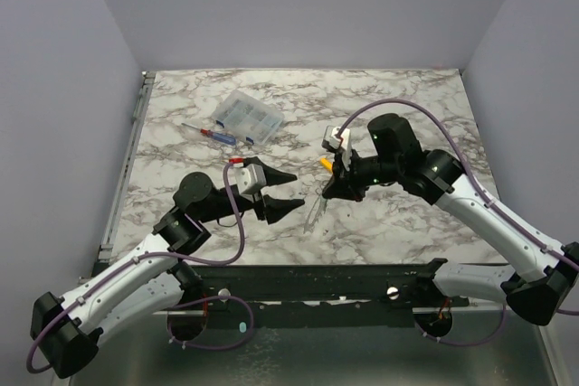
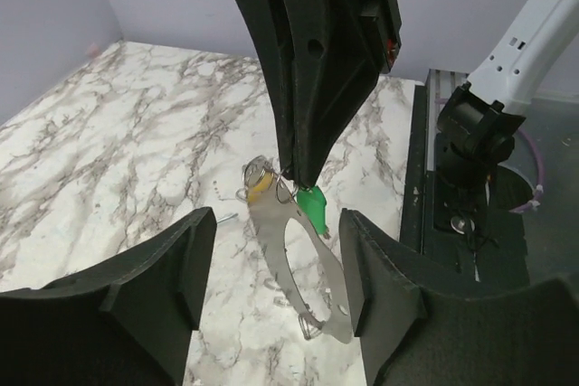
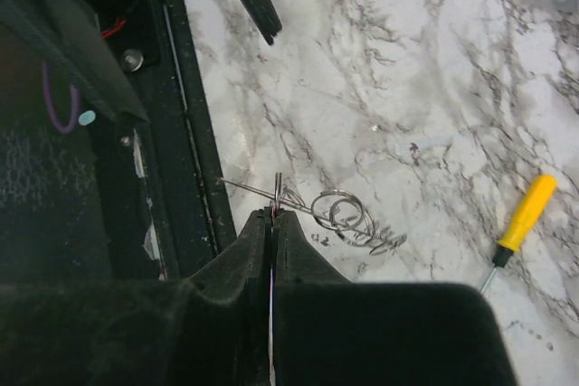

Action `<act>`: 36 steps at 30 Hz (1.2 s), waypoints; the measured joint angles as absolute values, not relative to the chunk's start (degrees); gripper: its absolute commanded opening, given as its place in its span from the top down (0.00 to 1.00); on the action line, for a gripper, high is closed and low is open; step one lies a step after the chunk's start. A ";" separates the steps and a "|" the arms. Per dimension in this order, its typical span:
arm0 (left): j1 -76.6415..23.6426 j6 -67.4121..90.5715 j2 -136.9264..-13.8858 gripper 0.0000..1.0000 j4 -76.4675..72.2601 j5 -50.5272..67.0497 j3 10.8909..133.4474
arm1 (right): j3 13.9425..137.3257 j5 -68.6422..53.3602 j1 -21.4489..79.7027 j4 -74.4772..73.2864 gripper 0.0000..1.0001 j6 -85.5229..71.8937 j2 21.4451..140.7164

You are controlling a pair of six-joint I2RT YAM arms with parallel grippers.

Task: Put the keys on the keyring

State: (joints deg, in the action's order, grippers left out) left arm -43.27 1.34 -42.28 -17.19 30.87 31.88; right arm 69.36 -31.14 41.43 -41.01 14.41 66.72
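Note:
My right gripper (image 1: 332,191) is shut on the top of the keyring (image 2: 271,250), a thin pale grey band that hangs as a long loop above the marble. In the top view the keyring (image 1: 313,212) hangs just below the gripper. A green-headed key (image 2: 314,208) hangs at the gripper tip, beside small wire rings (image 2: 258,174). In the right wrist view the gripper (image 3: 273,214) pinches the band edge-on, with the wire rings (image 3: 346,215) beside it. My left gripper (image 2: 271,282) is open, one finger on each side of the loop's lower part, not touching. In the top view the left gripper (image 1: 284,193) sits just left of the right one.
A clear compartment box (image 1: 247,117) and a red-and-blue screwdriver (image 1: 213,132) lie at the back left. A short yellow stick (image 1: 325,164) lies behind the right gripper and also shows in the right wrist view (image 3: 522,221). The black rail at the table's near edge (image 3: 185,133) is close.

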 measured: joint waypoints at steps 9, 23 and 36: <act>-43.27 2.31 -45.17 0.52 -17.04 36.21 32.32 | 68.05 -36.03 43.22 -38.19 0.99 15.11 67.07; -43.48 4.40 -47.40 0.64 -18.37 38.30 32.36 | 67.99 -39.72 45.15 -36.86 0.99 15.57 67.40; -44.25 5.58 -48.77 0.76 -18.74 38.70 32.38 | 67.37 -40.38 46.46 -36.05 0.99 15.73 67.37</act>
State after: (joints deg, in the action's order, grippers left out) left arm -44.25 5.58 -48.77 -18.74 38.70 32.38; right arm 67.37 -40.38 46.46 -36.05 15.73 67.37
